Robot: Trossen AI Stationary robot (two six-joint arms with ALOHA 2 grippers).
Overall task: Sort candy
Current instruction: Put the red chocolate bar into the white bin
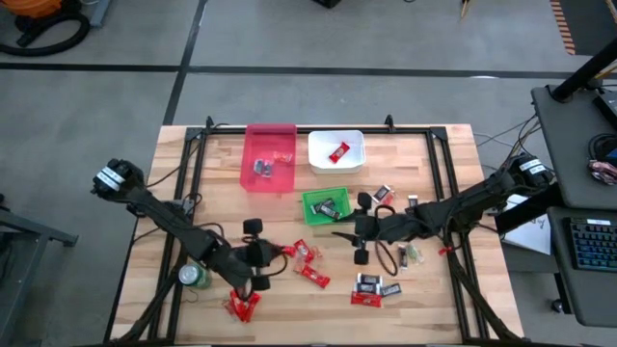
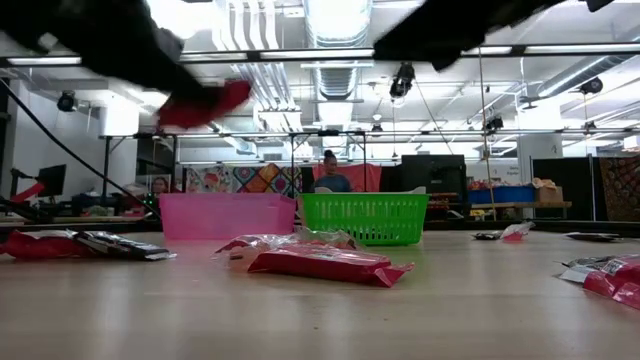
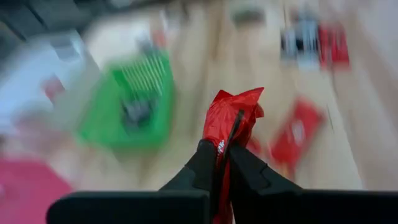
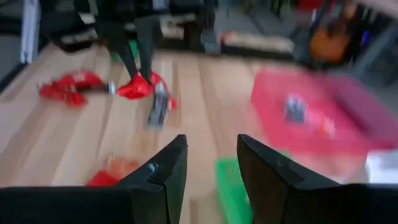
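Several loose candies (image 1: 312, 276) and a green can (image 1: 194, 276) surround the left claw (image 1: 258, 253).

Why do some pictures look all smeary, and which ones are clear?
Left wrist view: the bins and table smear with motion, but the left hand and its red candy look sharp. Right wrist view: everything past the right hand is blurry. Low view: bright ceiling lights glare. High view: clear.
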